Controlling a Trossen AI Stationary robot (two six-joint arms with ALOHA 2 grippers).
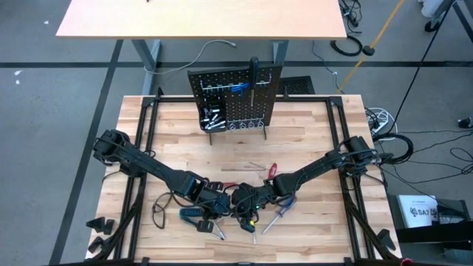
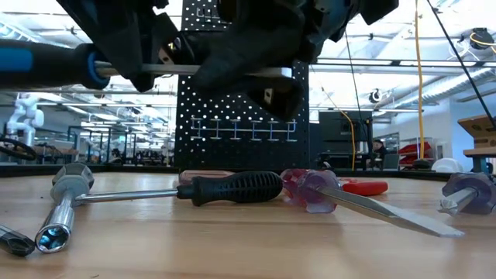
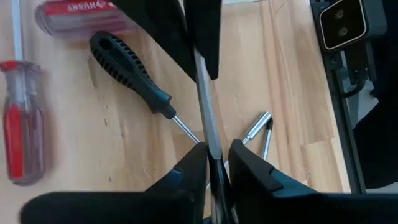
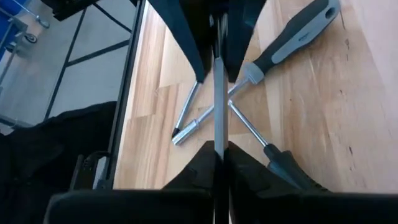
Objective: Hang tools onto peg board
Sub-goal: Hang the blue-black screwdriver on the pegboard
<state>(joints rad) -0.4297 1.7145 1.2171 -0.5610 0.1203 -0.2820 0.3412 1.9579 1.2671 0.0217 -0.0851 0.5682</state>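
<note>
A blue-handled screwdriver [image 2: 46, 63] hangs level above the table's near middle, handle toward the left. My right gripper [image 4: 217, 149] is shut on its shaft [image 2: 225, 71] near the tip end. My left gripper [image 3: 217, 155] stands nearer the handle, its fingers a little apart on either side of the shaft. Both grippers meet there [image 1: 233, 199]. The peg board [image 1: 236, 100] stands upright at the table's far middle, with a blue tool [image 1: 238, 87] and a black-handled one [image 1: 253, 70] on its hooks. Loose tools lie under the grippers. My right gripper pinches the screwdriver's bare metal shaft [image 4: 217, 127] between its two fingers, near the tip end. It comes slanting down from the table's right, roughly in line with the shaft. The screwdriver is lifted clear and level. My left gripper's fingers [image 3: 194, 163] flank the shaft [image 3: 211, 134]. A gap shows on one side, and I cannot tell whether they touch it.
On the table below lie a black-handled screwdriver [image 2: 232, 186], a clear red-handled one [image 3: 18, 130], a grey-and-black-handled one [image 4: 292, 37], a socket driver [image 2: 54, 225] and another red-handled tool [image 2: 364, 186]. A small bin [image 1: 212, 118] with silvery pieces hangs on the board's left.
</note>
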